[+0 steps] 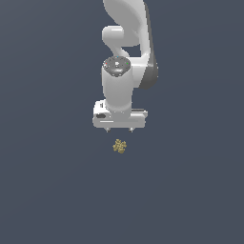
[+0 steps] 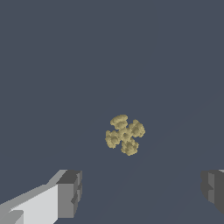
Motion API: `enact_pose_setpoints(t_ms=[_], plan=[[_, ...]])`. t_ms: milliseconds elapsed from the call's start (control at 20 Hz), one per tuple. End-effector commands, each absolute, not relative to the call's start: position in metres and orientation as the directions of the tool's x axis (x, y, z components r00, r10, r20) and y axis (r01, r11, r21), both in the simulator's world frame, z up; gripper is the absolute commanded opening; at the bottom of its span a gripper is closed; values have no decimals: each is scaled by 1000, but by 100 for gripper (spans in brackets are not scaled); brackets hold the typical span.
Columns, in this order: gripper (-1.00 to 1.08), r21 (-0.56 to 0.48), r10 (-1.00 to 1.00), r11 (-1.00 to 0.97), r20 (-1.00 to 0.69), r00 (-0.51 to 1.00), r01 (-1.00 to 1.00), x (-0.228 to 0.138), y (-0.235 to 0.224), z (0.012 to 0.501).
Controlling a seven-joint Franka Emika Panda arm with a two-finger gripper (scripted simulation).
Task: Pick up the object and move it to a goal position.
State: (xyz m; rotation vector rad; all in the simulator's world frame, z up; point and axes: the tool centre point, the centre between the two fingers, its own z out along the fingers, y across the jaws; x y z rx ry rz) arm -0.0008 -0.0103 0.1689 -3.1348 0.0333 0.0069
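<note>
The object is a small knobbly mustard-yellow lump lying on the dark grey floor. It also shows in the wrist view as a cross-shaped cluster of four lobes. My white gripper hangs just above it in the exterior view, pointing down, with its two short fingertips spread wide apart. In the wrist view the fingers stand far apart with nothing between them, and the object lies on the floor beyond them, apart from both. The gripper is open and empty.
The white arm rises behind the gripper toward the top of the exterior view. The plain dark grey floor lies all around the object. No goal marker shows.
</note>
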Motion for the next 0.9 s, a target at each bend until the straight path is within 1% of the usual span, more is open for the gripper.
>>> enact_pose_setpoints(t_ms=[0,450,850], plan=[[100,-7,-21,-1000,-4,1000,-21,-1,-10,169],[100,-14,-20,-1000,-12,1000,-20,-2,-21,172],[100,-14,-42,-999,-12,999,-43,-1,-21,168]])
